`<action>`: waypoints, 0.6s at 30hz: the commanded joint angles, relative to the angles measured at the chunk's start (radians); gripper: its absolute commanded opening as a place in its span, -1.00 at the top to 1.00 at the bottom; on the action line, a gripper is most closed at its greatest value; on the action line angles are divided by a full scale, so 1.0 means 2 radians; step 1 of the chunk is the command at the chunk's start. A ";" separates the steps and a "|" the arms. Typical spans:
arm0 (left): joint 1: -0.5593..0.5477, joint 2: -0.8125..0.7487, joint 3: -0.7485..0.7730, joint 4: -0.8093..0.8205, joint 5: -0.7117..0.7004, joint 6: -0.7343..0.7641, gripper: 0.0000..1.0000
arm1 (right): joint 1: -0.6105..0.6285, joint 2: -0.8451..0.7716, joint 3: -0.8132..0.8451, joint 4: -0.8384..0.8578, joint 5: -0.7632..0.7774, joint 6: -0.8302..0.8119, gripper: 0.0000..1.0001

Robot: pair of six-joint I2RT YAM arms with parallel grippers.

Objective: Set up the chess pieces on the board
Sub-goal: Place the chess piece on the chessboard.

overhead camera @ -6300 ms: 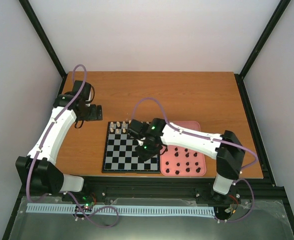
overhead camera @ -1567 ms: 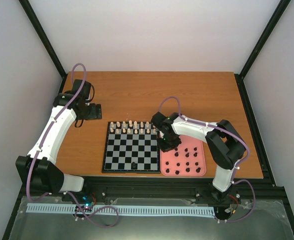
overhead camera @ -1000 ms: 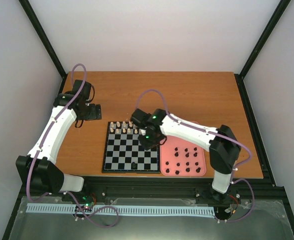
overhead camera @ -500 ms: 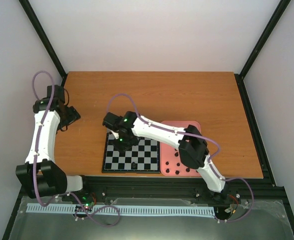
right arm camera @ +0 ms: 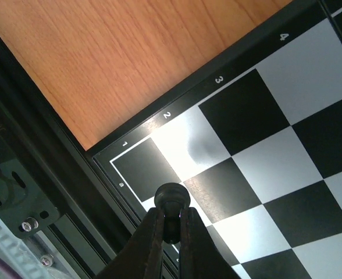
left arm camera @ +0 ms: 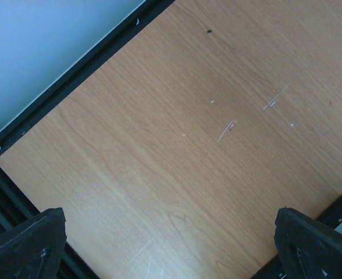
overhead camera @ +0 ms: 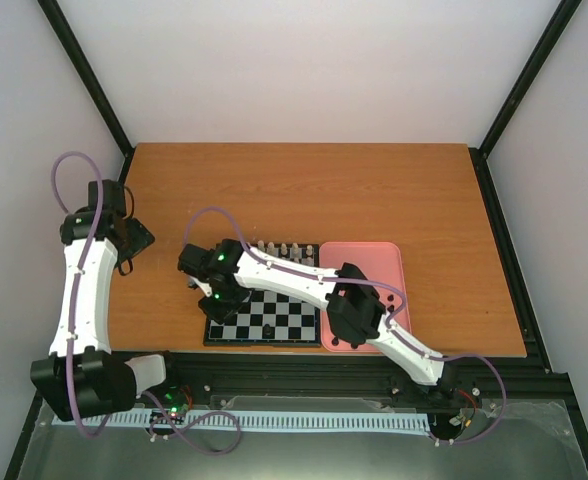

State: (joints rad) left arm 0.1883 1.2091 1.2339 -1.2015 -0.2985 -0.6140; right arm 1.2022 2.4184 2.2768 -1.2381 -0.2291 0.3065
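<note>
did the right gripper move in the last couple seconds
Yes. The right gripper went left, from the pink tray's left edge across the board to its left edge, shut on a black chess piece.

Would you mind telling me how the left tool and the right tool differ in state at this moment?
The left tool is open and holds nothing; the right tool is shut on a black chess piece. The left hangs over wooden table, the right over a corner of the board. Both are dark.
</note>
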 commanded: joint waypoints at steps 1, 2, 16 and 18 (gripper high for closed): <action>0.001 -0.025 -0.020 0.001 0.009 -0.009 -1.00 | 0.007 0.020 0.033 -0.019 -0.009 0.002 0.94; 0.002 -0.028 -0.021 0.000 0.013 -0.008 -1.00 | 0.007 0.023 0.037 -0.020 -0.006 0.004 0.94; 0.001 -0.041 -0.027 0.004 0.041 -0.002 -1.00 | 0.007 0.054 0.060 -0.023 0.013 0.012 0.94; 0.001 -0.044 -0.029 0.005 0.043 -0.002 -1.00 | 0.007 0.055 0.060 -0.023 0.013 0.012 0.94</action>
State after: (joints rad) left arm 0.1883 1.1458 1.1805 -1.2011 -0.2344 -0.6140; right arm 1.2068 2.5137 2.3638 -1.2694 -0.2169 0.3222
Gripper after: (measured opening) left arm 0.999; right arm 0.056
